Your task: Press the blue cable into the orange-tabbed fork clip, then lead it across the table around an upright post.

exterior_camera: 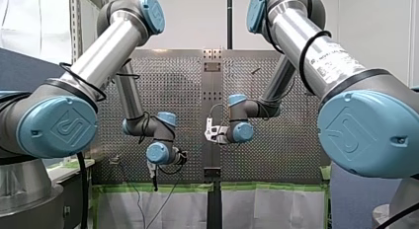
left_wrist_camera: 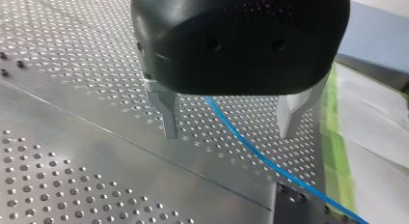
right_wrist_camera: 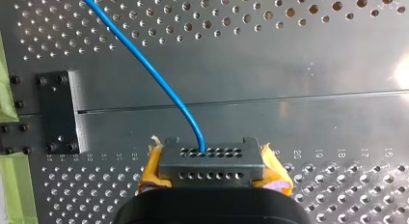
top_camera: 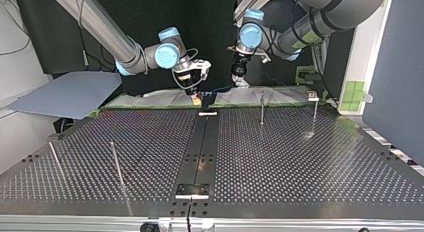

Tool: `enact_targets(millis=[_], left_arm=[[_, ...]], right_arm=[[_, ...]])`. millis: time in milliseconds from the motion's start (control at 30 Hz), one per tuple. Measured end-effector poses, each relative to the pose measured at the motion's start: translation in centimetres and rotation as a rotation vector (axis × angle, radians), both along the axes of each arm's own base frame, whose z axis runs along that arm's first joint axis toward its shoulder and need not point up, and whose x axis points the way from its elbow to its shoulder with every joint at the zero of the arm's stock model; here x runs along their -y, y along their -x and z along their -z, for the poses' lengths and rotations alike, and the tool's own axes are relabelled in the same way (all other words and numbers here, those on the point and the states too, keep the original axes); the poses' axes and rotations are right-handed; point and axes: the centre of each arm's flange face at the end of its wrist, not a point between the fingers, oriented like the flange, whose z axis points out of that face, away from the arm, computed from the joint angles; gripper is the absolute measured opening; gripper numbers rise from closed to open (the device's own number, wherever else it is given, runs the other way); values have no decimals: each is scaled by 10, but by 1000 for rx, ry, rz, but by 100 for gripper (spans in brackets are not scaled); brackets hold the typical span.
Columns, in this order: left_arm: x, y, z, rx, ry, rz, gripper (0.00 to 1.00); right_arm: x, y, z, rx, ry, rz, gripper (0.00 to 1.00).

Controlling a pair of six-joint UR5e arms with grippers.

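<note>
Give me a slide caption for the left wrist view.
Left pincer open above the blue cable crossing the perforated table.

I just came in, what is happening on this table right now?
Two robot arms are working with a blue cable. My right gripper is shut on a grey block with holes, and the cable's end runs into it. My left gripper hangs open over the cable, which hangs in the air above the perforated table. No view shows it around an upright post.

Silver-tubed arms (exterior_camera: 106, 51), pale-blue joint caps (exterior_camera: 57, 126) — embossed logos, looped black cables (exterior_camera: 311, 51), left gripper (left_wrist_camera: 229, 134) black, metal-fingered
</note>
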Motion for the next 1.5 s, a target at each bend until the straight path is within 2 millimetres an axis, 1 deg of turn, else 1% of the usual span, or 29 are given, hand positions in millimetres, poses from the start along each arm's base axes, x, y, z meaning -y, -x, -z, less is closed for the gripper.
enact_targets(millis=[267, 667, 1067, 1267, 1500], left_arm=[[5, -12, -6, 46, 128, 49, 100], [21, -21, -18, 112, 311, 164, 100], [30, -17, -18, 56, 433, 262, 100], [28, -20, -18, 21, 494, 290, 100], [18, -27, -18, 1, 558, 235, 100]], right_arm=[[-1, -2, 0, 7, 1, -18, 0], [-5, -9, -2, 28, 10, -66, 0], [-7, -12, -3, 41, 14, -83, 0], [-9, -14, -5, 42, 16, -99, 0], [-16, -18, -15, 39, 11, -131, 0]])
